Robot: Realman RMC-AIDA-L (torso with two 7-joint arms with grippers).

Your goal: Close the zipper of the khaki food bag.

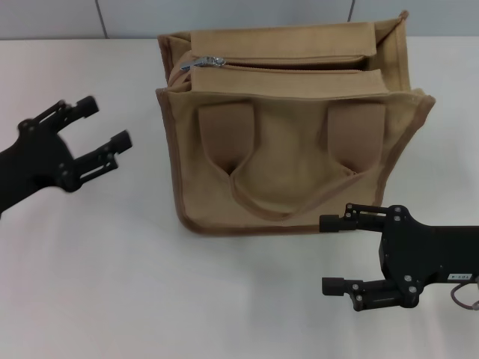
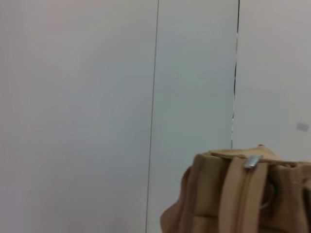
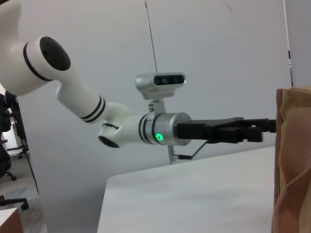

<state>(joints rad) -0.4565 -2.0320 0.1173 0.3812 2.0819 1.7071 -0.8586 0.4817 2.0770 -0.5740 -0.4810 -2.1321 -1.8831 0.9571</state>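
The khaki food bag (image 1: 288, 161) stands upright on the white table, handle side facing me. The zipper (image 1: 292, 66) runs along its top, and its silver pull tab (image 1: 212, 62) sits at the bag's left end. A thin dark gap shows along the zipper towards the right. My left gripper (image 1: 107, 121) is open and empty, hovering left of the bag and apart from it. My right gripper (image 1: 326, 254) is open and empty, low in front of the bag's right corner. The left wrist view shows the bag's end (image 2: 233, 199) with the pull tab (image 2: 251, 161).
The white table (image 1: 112, 284) spreads around the bag, with a grey panelled wall (image 1: 75, 19) behind it. The right wrist view shows my white left arm (image 3: 121, 126) reaching over the table towards the bag's edge (image 3: 294, 165).
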